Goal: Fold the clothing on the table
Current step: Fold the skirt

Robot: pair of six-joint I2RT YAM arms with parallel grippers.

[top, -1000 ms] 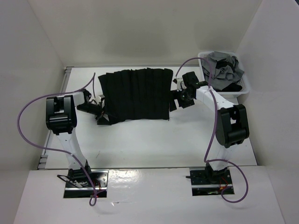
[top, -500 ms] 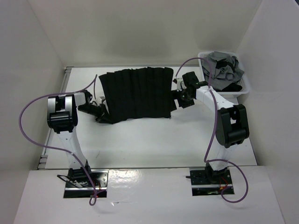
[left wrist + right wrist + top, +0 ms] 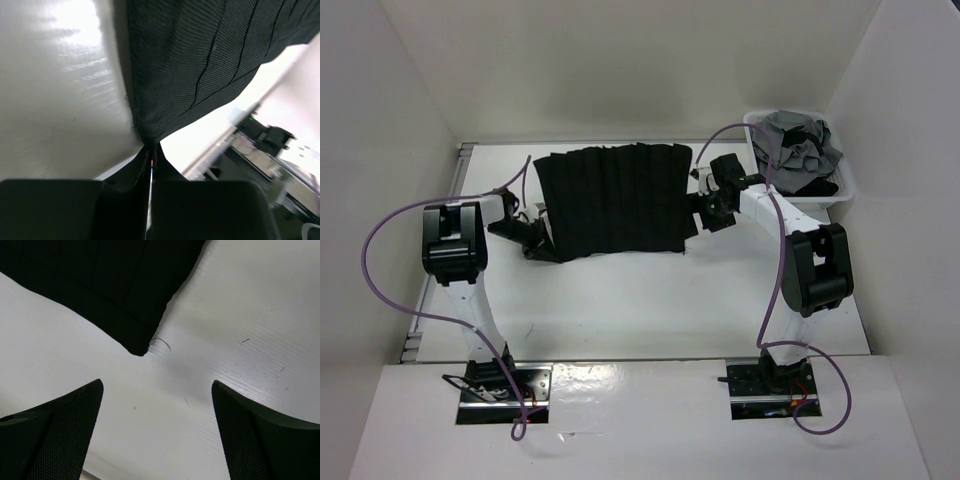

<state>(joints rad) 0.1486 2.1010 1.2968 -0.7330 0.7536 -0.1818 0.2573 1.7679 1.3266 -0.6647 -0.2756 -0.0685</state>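
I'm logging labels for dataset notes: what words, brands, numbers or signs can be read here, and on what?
None can be read in any view.
The clothing is plain black ribbed fabric, with no tag showing.
The table is unmarked white.
The white basket shows no print.

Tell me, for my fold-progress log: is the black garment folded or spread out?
Spread. The clothing lies as one wide flat sheet on the table; only one corner is pinched by the left gripper.
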